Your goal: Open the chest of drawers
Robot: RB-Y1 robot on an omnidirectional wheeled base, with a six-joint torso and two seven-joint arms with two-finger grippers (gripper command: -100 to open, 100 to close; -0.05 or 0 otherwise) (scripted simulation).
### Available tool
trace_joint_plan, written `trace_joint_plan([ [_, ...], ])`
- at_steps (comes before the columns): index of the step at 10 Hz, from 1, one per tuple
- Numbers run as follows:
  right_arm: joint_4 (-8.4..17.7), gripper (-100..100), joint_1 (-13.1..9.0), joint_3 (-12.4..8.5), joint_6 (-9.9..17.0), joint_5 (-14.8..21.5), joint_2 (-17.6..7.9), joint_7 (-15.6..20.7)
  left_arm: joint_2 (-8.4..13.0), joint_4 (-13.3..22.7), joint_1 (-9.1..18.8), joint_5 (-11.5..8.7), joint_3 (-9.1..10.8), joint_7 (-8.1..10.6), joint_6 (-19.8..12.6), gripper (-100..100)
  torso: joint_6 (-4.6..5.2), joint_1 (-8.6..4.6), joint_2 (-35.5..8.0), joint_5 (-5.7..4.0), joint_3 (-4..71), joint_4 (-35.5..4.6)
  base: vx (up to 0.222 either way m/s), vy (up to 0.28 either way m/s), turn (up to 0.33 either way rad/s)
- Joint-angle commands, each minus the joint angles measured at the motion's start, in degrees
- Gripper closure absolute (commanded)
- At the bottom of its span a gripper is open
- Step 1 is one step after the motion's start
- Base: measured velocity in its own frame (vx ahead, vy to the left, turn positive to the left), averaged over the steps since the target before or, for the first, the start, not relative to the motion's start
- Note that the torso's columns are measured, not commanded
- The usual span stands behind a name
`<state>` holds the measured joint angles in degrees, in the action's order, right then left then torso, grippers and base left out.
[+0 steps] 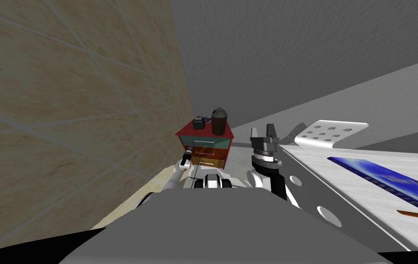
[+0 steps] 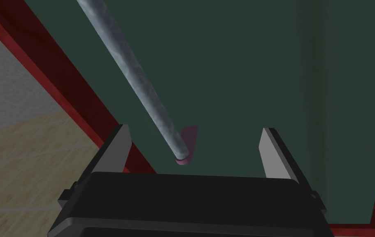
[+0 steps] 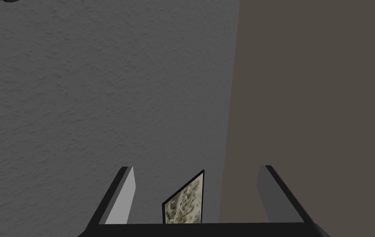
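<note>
Chest of drawers (image 1: 210, 149): a small red-framed unit just left of centre in the head view, set against the tiled wall (image 1: 65, 114) that takes up the left of the frame. Its stacked drawer fronts face down-frame toward the robot, so a drawer should pull out that way. A dark box (image 1: 198, 122) and a dark domed container (image 1: 219, 121) stand side by side on its red top. The left gripper (image 1: 187, 156) is held against the upper left of the chest, at the dark green top drawer (image 2: 244, 82). Its placement is judged a pre-grasp. In the left wrist view the two fingers (image 2: 120, 148) stand apart, clamped on nothing, and the near end of the grey bar handle (image 2: 141, 82) lies between them. That end sits nearer one finger, on a short pinkish mount (image 2: 188, 142) fixed to the drawer face. The handle's long axis runs along the drawer front, level across it in the head view. In the left wrist view it slants away from the gripper, beside the red frame (image 2: 59, 70), so the bar crosses the finger gap obliquely rather than squarely. Closing here would catch only the bar's tip, and a shift along the bar is judged advisable. The right gripper (image 1: 265, 130) is raised just right of centre, fingers pointing up-frame and likewise apart (image 3: 195, 167), well clear of the chest and presumably parked out of the way.
</note>
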<state>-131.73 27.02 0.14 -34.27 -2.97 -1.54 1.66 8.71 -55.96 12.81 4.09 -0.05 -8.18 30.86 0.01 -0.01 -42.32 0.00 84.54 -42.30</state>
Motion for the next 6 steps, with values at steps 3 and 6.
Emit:
trace_joint_plan([
  [3, 0.00, 0, 0.00, 0.00, 0.00, 0.00, 0.00, 0.00, 0.59, 6.77, 5.76, -0.50, 0.42, 0.15, 0.92, -100, -0.01, 0.02, 0.00, 0.00, 0.00, 0.00, -0.044, -0.007, 0.027],
  [6, 0.00, 0, 0.00, 0.00, 0.00, 0.00, 0.00, 0.00, 1.01, 11.35, 9.95, -0.91, 0.79, 0.23, 1.81, -100, -0.02, 0.01, -0.01, 0.00, 0.01, 0.01, -0.035, -0.006, 0.023],
])
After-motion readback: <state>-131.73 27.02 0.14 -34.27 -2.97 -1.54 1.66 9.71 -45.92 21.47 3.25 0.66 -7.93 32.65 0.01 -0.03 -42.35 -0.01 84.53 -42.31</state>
